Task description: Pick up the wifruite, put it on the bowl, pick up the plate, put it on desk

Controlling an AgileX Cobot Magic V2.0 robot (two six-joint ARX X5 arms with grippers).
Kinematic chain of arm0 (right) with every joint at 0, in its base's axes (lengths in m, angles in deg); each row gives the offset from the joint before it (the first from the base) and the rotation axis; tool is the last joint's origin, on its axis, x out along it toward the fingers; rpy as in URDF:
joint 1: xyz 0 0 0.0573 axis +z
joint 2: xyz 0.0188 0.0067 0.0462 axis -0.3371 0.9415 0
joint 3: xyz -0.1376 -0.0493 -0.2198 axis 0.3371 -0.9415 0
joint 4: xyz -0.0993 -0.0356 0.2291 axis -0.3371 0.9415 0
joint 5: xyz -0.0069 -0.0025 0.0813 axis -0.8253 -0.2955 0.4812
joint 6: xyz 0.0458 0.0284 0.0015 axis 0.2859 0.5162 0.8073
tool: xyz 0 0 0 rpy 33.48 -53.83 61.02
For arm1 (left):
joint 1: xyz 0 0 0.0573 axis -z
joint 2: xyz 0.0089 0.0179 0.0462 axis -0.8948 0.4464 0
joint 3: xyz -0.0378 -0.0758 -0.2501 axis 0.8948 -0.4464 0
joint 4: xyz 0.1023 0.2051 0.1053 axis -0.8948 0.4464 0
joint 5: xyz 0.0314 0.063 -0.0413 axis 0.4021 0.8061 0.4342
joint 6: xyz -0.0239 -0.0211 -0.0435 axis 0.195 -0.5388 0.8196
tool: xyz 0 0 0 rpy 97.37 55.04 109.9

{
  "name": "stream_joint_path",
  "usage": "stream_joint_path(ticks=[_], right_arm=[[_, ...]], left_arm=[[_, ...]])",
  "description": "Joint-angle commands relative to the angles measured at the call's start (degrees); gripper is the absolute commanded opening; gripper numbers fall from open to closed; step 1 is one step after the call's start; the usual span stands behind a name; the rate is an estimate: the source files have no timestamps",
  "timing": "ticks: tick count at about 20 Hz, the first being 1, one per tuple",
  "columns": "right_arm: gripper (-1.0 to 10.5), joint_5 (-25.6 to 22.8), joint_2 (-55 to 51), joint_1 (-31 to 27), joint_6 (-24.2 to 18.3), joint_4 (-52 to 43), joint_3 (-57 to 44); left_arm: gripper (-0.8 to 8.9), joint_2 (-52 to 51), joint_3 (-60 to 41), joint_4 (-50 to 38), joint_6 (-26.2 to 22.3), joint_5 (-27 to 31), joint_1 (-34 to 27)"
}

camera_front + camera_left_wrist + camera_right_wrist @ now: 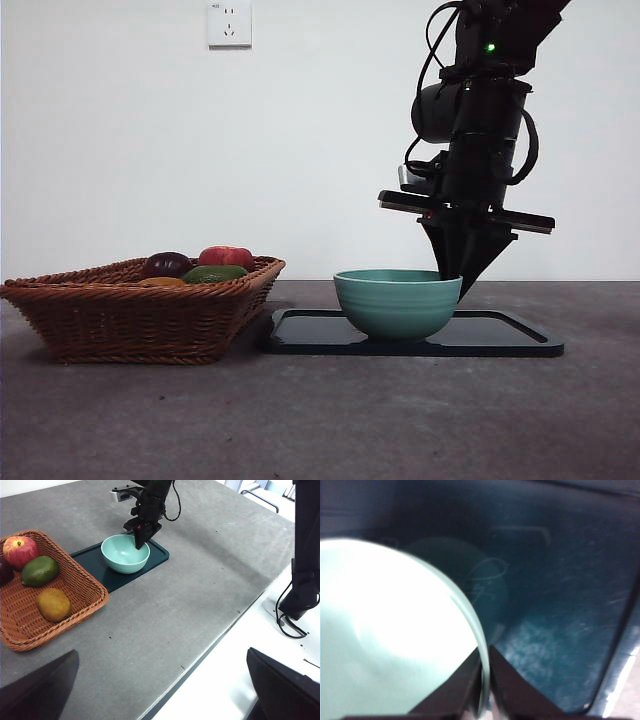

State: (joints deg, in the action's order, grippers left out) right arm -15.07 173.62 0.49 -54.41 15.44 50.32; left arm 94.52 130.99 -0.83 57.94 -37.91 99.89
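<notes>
Bowl rim [482,680] is sitting between my right gripper's [483,690] two black jaws, one jaw inside the bowl and one outside, so I am pinching the rim. In the front view my right gripper [458,272] is coming down from above onto the right edge of the mint-teal bowl [397,302]. The bowl is standing upright on a dark flat tray [500,340], and the tray is lying on the grey desk [400,420]. I am seeing nothing inside the bowl.

My left gripper [160,700] is hanging over the near part of the desk, well apart from everything. Its two black jaws are standing wide apart with nothing between them.

The wifruite [53,604] is lying in the brown wicker basket [75,620], at the near end of it. A green fruit [39,570] is lying next to it, a bit farther back. A red apple [20,551] is lying farther back again. A dark purple fruit [166,264] is in the basket too. The basket is standing just left of the tray, close to it, and I cannot tell if they are touching.

A white wall socket [229,22] is on the far wall.
</notes>
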Motion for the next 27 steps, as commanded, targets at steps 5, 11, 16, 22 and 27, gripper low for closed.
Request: stream_joint_path(ticks=[5, 11, 16, 22, 27], right_arm=[[0.1, -0.6, -4.2, 0.2, -0.1, 1.8, 1.2], [0.1, -0.4, -13.4, 0.5, -4.4, 13.0, 0.8], [0.1, -0.4, -22.6, 4.7, -4.6, 14.0, -3.9], [0.1, -0.3, -31.8, 11.3, -3.8, 9.9, -17.8], [0.1, 0.5, -32.6, 16.2, 0.8, -0.9, -29.4]], left_arm=[[6.56, 0.0, 0.8, -0.7, -0.7, -0.1, 0.4], [6.56, 0.0, 0.8, -0.7, -0.7, -0.1, 0.4], [6.56, 0.0, 0.8, -0.7, -0.7, -0.1, 0.4], [6.56, 0.0, 0.8, -0.7, -0.7, -0.1, 0.4], [6.56, 0.0, 0.8, -0.7, -0.7, -0.1, 0.4]])
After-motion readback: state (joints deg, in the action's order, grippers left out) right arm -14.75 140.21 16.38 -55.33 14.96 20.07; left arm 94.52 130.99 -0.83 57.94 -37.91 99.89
